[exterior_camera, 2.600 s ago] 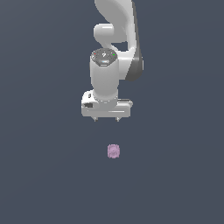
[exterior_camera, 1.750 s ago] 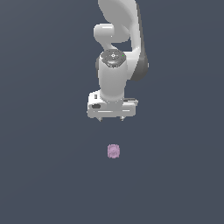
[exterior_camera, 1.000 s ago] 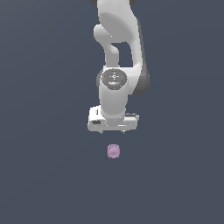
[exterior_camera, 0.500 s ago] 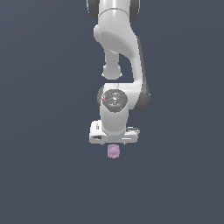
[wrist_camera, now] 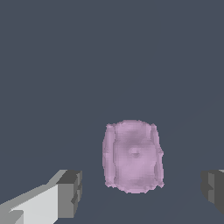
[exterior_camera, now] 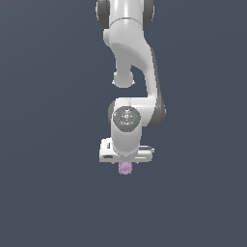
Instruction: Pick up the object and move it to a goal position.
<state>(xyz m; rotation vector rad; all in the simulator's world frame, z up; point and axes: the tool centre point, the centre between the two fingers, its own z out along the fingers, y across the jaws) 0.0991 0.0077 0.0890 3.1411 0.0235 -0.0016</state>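
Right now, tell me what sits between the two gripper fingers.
In the wrist view, the pink object lies between the open gripper's fingers, with bare dark floor showing on either side of it. Neither finger touches it.

White arm (exterior_camera: 132,53) bent low, pink-lilac lump (exterior_camera: 125,168) peeking out just beneath its hand.

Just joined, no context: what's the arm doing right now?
A simulated Panda arm is set to grasp a small pink-lilac object. The gripper is around it: in the wrist view the object sits between the two fingers with a gap on each side, so the jaws are open and nothing is gripped or lifted yet.
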